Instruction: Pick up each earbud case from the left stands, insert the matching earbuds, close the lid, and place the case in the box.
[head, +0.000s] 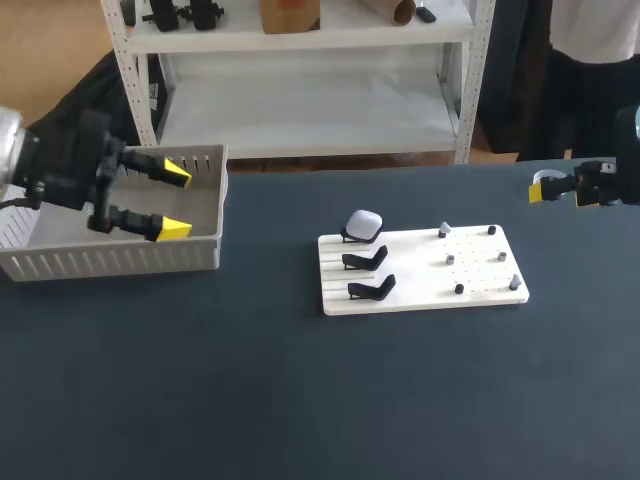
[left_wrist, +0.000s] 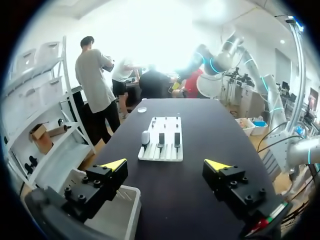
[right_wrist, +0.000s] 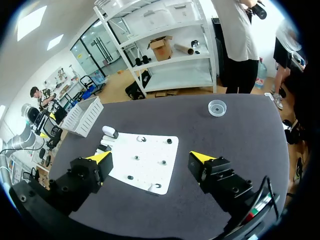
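Earbud case (head: 363, 224): a white, rounded shell seated on the rearmost of three black stands (head: 366, 260) along the left edge of the white board (head: 410, 285), mid-worktop (head: 250, 400); the two nearer stands are bare. Small pieces (head: 450, 259) on the board's right half are too small to identify. Left claw (head: 172, 200): spread and empty, over the box (head: 110, 262) at the worktop's left rear corner. Right claw (right_wrist: 150, 157): spread and empty, by the right edge, well apart from the board. Handling, as judged: the case is probably light, rigid and smooth, so apt to slip. It is best pinched across its two broad sides, low on the body, leaving the lid free to open.
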